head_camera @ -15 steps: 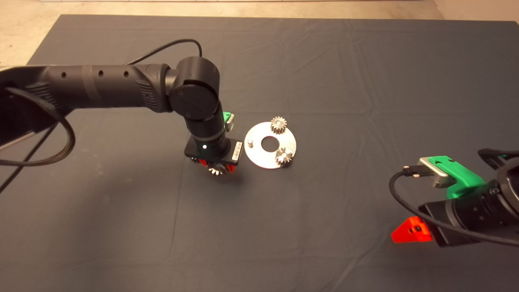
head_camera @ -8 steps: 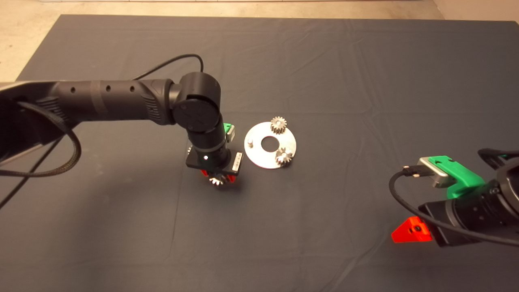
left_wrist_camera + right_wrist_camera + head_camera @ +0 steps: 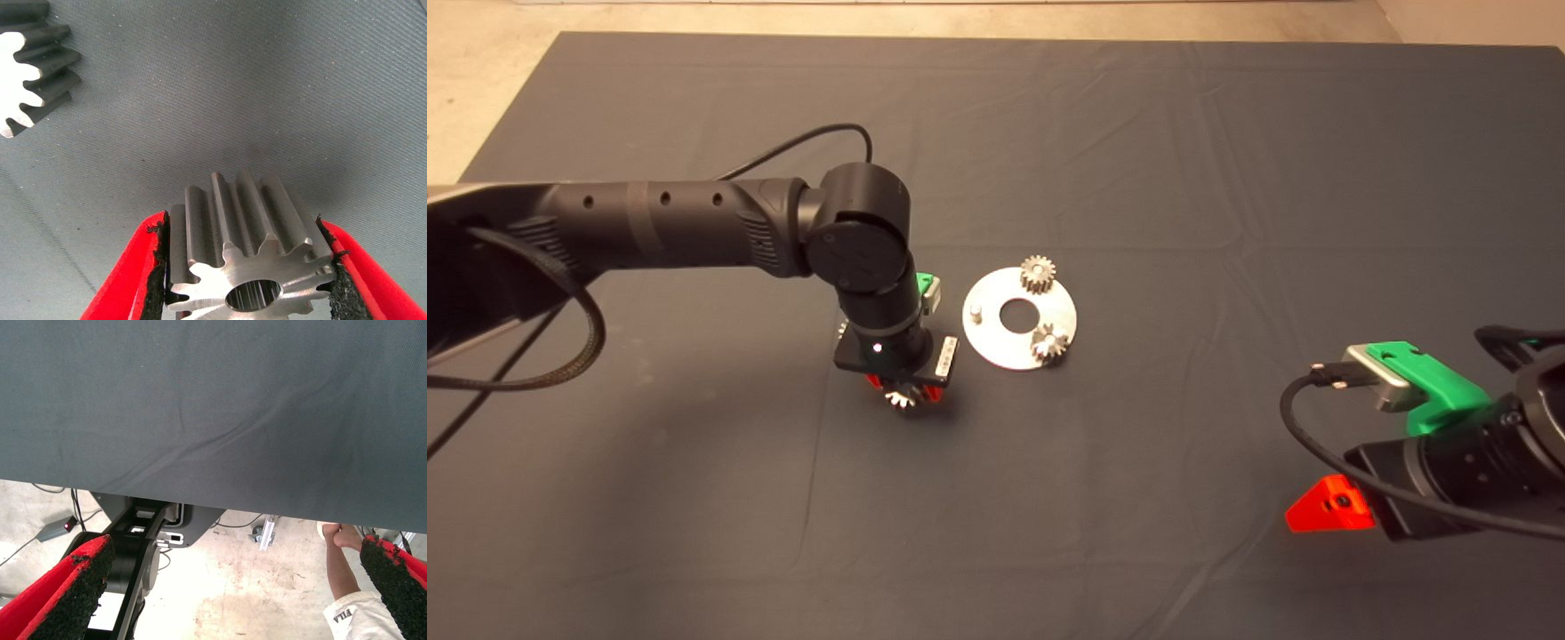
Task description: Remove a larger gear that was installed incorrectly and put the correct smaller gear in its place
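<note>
A dark mat (image 3: pixel 1138 178) covers the worktop, with bare floor beyond its far edge. The left hand (image 3: pixel 903 391), at 8 o'clock of the round metal plate (image 3: pixel 996 342), has its red fingers (image 3: pixel 133 267) closed on the toothed flanks of what looks to be the larger gear (image 3: pixel 247 260), held clear of the plate. The smaller gear (image 3: pixel 27 73) lies loose on the mat close by, at 9 o'clock of the plate and mostly hidden under the wrist from above. On the plate one pin (image 3: pixel 976 311) stands bare at 9 o'clock, while two gears (image 3: pixel 1038 273) (image 3: pixel 1048 342) sit on theirs at 1 and 5 o'clock. The removal therefore appears done; setting the held gear down and seating the loose one on the bare pin is left. The right hand (image 3: pixel 233 587) waits at 4 o'clock of the mat, fingers spread wide and empty. A person's leg (image 3: pixel 337 567) shows on the floor beyond it, the clothing lettered, it seems, "FILA"; a white label (image 3: pixel 947 354) on the left wrist is unreadable.
</note>
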